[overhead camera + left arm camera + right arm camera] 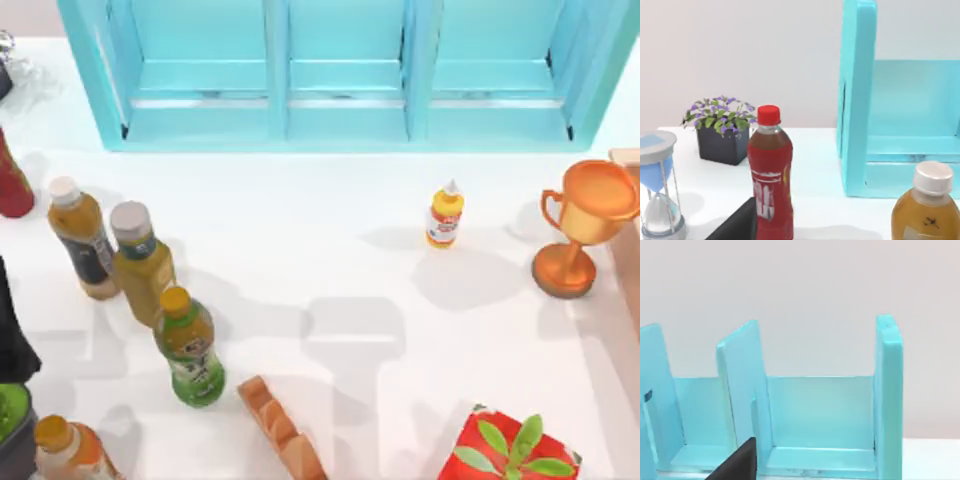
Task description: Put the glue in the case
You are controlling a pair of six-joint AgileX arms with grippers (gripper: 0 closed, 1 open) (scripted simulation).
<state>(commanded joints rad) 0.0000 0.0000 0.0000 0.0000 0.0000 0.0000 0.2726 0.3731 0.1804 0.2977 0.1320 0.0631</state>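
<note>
The glue (445,214), a small yellow squeeze bottle with a white nozzle and red-and-white label, stands upright right of the table's middle, in front of the turquoise shelf. Of the case (627,158), a strip of tan-pink wall shows at the table's right edge, just behind and beside the trophy cup (585,225). My left arm (10,330) is a dark shape at the left edge, far from the glue. A dark part of my left gripper (737,225) shows near a red bottle. A dark part of my right gripper (737,462) faces the shelf.
A turquoise shelf (345,75) spans the back. Several drink bottles (140,262) stand at the left, with a red bottle (12,180), an hourglass (657,190) and a potted plant (722,130). A bread loaf (280,425) and a red box (510,448) lie at the front.
</note>
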